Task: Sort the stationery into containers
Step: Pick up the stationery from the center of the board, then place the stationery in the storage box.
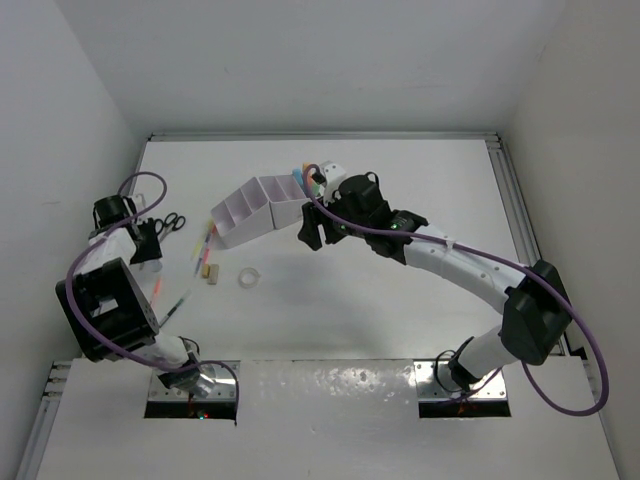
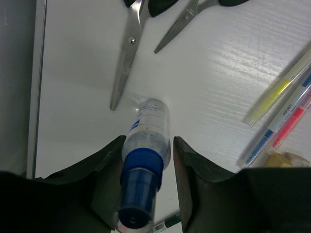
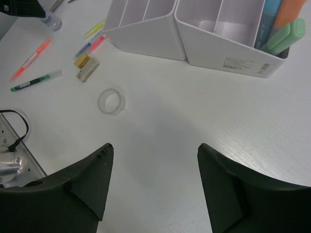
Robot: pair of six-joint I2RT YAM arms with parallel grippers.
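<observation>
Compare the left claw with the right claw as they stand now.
The left claw has a blue-capped bottle between its fingers, whether squeezed I cannot tell; the right claw is open with nothing between them. The left claw is by the scissors; the right claw is near the organiser and tape ring. Both have dark fingers and point down at the white table.

desk organisers [image 3: 150, 34]: 2 | markers [image 3: 284, 36] standing in one organiser: 4 (1 blue, 1 orange, 2 green) | pens [image 3: 31, 59] lying loose: 5 | scissors [image 2: 127, 53]: 2 pairs | bottle [image 2: 148, 131]: 1 | tape ring [image 3: 111, 101]: 1 | small blocks [image 3: 86, 68]: 2
</observation>
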